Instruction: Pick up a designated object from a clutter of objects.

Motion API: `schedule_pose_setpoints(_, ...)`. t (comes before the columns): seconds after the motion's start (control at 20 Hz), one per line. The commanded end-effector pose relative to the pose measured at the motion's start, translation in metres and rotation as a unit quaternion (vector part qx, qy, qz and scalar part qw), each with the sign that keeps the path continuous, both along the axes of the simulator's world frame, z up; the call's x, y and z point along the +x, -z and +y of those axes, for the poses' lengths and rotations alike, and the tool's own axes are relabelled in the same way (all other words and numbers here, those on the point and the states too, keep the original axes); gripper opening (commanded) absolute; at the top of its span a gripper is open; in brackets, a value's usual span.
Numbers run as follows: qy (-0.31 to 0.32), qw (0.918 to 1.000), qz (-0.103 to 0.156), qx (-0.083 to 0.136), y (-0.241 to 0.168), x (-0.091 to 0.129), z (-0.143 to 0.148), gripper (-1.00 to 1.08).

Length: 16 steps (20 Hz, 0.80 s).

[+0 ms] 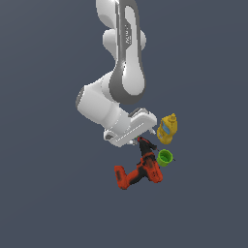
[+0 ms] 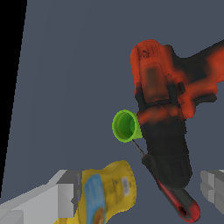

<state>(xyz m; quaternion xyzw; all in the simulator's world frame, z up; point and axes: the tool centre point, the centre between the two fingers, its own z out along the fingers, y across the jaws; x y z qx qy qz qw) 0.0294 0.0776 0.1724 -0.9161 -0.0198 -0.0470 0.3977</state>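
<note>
One white Panda arm [image 1: 127, 72] drops in from 12 o'clock of the exterior view, elbow bent, wrist tucked low and angled toward 4 o'clock. Gripper [image 1: 138, 139] hangs just above the clutter, right at the chuck end of the drill. In the wrist view the gripper [image 2: 140, 194] shows two grey fingers [image 2: 65, 194] spread wide, nothing between them but floor, the mustard bottle and tool tips; not gripping anything.

Red-orange drill [image 1: 140, 172] lies on its side on the dark floor [image 1: 48, 193], at 6 o'clock from the gripper, black chuck pointing up to 12, battery foot out at 8. Wrist view: drill [image 2: 164, 100] fills much of the frame's right half, black nose toward the fingers.

Yellow mustard bottle [image 1: 167, 129] sits at 3 o'clock from the gripper, just beside it; wrist view has the bottle [image 2: 107, 192] tipped over near one finger. Green cup [image 1: 165, 157] is at 2 o'clock from the drill body, touching or nearly so; in the wrist view the cup [image 2: 126, 126] lies on its side, mouth open to camera, looks empty. Slim red-black tool [image 2: 179, 203] lies against the drill nose. Only one green cup visible.
</note>
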Motion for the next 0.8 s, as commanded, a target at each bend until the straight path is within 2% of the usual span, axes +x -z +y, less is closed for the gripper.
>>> schedule_pose_setpoints(0.0,0.011,0.9997,-0.009,0.019,0.010,0.002,0.000,1.08)
schedule_pose_setpoints(0.35,0.042,0.9969,-0.033,0.057,0.036,0.007,-0.002,1.08)
schedule_pose_setpoints(0.75,0.067,0.9935,-0.050,0.077,0.053,0.009,-0.005,1.08)
